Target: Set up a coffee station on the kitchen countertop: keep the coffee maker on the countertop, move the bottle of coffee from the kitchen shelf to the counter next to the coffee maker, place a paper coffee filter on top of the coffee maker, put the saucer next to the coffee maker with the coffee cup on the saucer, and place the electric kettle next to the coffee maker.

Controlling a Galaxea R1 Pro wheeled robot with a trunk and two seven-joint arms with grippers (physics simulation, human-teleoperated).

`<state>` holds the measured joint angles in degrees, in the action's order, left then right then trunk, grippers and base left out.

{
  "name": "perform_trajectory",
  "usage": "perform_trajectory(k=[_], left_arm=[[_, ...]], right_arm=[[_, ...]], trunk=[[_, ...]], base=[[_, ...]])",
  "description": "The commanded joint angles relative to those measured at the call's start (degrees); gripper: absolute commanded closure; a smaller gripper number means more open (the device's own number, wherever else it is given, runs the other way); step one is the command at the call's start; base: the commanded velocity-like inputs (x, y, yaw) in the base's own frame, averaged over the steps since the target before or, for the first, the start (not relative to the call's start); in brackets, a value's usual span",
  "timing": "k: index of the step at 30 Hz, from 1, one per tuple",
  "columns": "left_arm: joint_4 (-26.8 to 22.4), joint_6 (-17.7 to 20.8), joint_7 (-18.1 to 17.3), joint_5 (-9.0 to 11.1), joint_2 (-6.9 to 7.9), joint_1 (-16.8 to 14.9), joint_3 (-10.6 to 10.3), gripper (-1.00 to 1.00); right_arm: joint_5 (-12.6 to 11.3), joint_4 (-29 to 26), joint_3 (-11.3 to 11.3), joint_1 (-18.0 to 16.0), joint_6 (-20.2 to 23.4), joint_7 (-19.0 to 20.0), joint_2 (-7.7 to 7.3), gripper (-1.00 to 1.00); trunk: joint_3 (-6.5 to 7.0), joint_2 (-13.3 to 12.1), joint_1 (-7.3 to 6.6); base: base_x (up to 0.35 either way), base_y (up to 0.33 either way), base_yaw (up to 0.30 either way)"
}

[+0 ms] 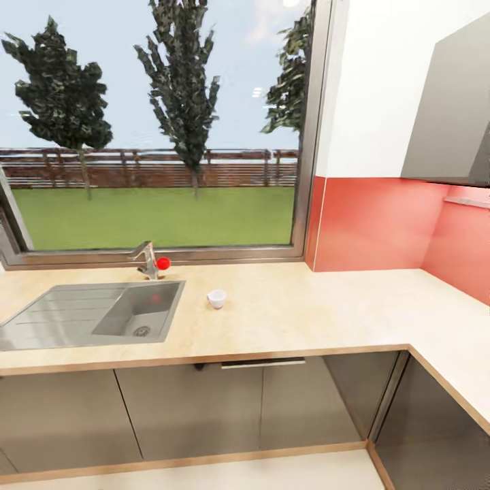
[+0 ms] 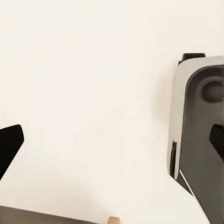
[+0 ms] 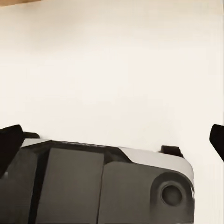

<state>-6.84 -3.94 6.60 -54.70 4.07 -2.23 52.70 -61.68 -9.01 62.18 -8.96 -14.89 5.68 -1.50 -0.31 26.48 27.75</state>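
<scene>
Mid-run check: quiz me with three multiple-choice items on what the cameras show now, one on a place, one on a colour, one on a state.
1. Where does the coffee cup stand?
A. in the sink basin
B. on the kitchen countertop, right of the sink
C. on the window sill

2. What colour is the knob at the faucet?
A. red
B. blue
C. green

3. How does the cup sit?
A. on its side
B. upside down
C. upright, mouth up

Answers: 1 B, bare wood lies all around it, apart from the sink's rim. 2 A, a bright red ball shows beside the grey spout. 3 C, its open rim faces up in the head view.
</scene>
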Motion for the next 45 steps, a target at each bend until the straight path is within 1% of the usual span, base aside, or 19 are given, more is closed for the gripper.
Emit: perform_trajectory(k=[1,4,5,7,8,11,13,15,16,18,20,27,33,38,40,42,43,44,45], left_arm=[[0.13,-0.24,0.25,-0.59,0.06,-0.04,0.44,-1.0],[0.15,0.04,0.25,-0.63,0.42,-0.05,0.51,-1.0],[0.15,0.12,0.27,-0.63,0.54,-0.04,0.53,-1.0],[0.16,0.25,0.3,-0.6,0.7,0.0,0.55,-1.0],[0.16,0.27,0.31,-0.6,0.75,0.01,0.55,-1.0],[0.16,0.32,0.3,-0.57,0.99,0.02,0.64,-1.0],[0.14,0.31,0.33,-0.39,1.02,0.03,0.73,-1.0],[0.0,0.28,0.36,0.4,1.1,0.01,0.78,-1.0],[-0.02,0.27,0.35,0.71,1.13,0.0,0.79,-1.0],[-0.07,0.26,0.31,2.01,1.23,-0.04,0.71,-1.0],[-0.09,0.26,0.28,2.76,1.25,-0.08,0.62,-1.0],[-0.11,0.25,0.18,3.24,1.29,-0.14,0.52,-1.0],[-0.11,-0.01,0.12,3.17,1.39,-0.15,0.39,-1.0],[-0.11,-0.34,0.09,3.03,1.52,-0.15,0.18,-1.0],[-0.11,-0.39,0.05,2.91,1.61,-0.15,0.15,-1.0],[-0.11,-0.46,0.02,2.72,1.68,-0.15,0.08,-1.0],[-0.11,-0.47,0.01,2.69,1.69,-0.15,0.07,-1.0],[-0.11,-0.5,0.0,2.65,1.7,-0.15,0.02,-1.0],[-0.09,-0.51,0.0,2.64,1.71,-0.13,0.01,-1.0]], right_arm=[[-0.64,-0.88,0.31,-0.41,-0.35,0.25,-0.03,-1.0],[-0.53,-5.21,0.31,-3.6,-1.26,0.22,0.0,-1.0],[-0.48,-5.79,0.31,-4.35,-1.43,0.22,0.0,-1.0],[-0.37,-8.05,0.31,-7.63,-2.31,0.21,0.15,-1.0],[-0.35,-8.61,0.31,-8.43,-2.57,0.21,0.19,-1.0],[-0.3,-12.04,0.31,-12.34,-3.96,0.21,0.37,-1.0],[-0.28,-14.02,0.31,-14.01,-4.52,0.21,0.39,-1.0],[-0.23,-16.45,0.31,-16.28,-4.94,0.21,0.34,-1.0],[-0.23,-16.88,0.31,-16.86,-5.0,0.21,0.33,-1.0],[-0.24,-17.94,0.26,-19.11,-5.18,0.21,0.29,-1.0],[-0.27,-18.6,0.2,-21.02,-5.27,0.21,0.3,-1.0],[-0.29,-22.93,0.06,-24.72,-5.26,0.21,0.35,-1.0],[-0.29,-27.96,-0.02,-26.58,-5.24,0.13,0.36,-1.0],[-0.29,-30.03,-0.15,-29.0,-5.24,0.12,0.36,-1.0],[-0.29,-30.77,-0.94,-29.7,-5.24,0.12,0.36,-1.0],[-0.29,-31.77,-3.49,-30.27,-5.24,0.12,0.36,-1.0],[-0.29,-32.03,-4.36,-30.37,-5.24,0.12,0.36,-1.0],[-0.29,-32.59,-6.19,-30.58,-5.21,0.12,0.36,-1.0],[-0.29,-32.88,-7.12,-30.72,-5.2,0.14,0.36,-1.0]], trunk=[[-0.04,0.05,0.01],[-0.04,0.05,0.01],[-0.04,0.05,0.01],[-0.04,0.05,0.01],[-0.04,0.05,0.01],[-0.04,0.05,0.01],[-0.04,0.05,0.01],[-0.04,0.05,0.01],[-0.04,0.05,0.01],[-0.04,0.05,0.01],[-0.04,0.05,0.01],[-0.04,0.05,0.01],[-0.04,0.05,0.01],[-0.04,0.05,0.01],[-0.04,0.05,0.01],[-0.04,0.05,0.01],[-0.04,0.05,0.01],[-0.04,0.05,0.01],[-0.04,0.05,0.01]], base=[[-0.042,0.0,0.0],[-0.018,0.0,0.0],[-0.009,0.0,0.0],[-0.005,0.0,0.0],[-0.003,0.0,0.0],[-0.001,0.0,0.0],[0.0,0.0,0.0],[0.0,0.0,0.0],[0.0,0.0,0.0],[0.0,0.0,0.0],[0.0,0.0,0.0],[0.0,0.0,0.0],[0.0,0.0,0.0],[0.0,0.0,0.0],[0.0,0.0,0.0],[0.0,0.0,0.0],[0.0,0.0,0.0],[0.0,0.0,0.0],[0.0,0.0,0.0]])
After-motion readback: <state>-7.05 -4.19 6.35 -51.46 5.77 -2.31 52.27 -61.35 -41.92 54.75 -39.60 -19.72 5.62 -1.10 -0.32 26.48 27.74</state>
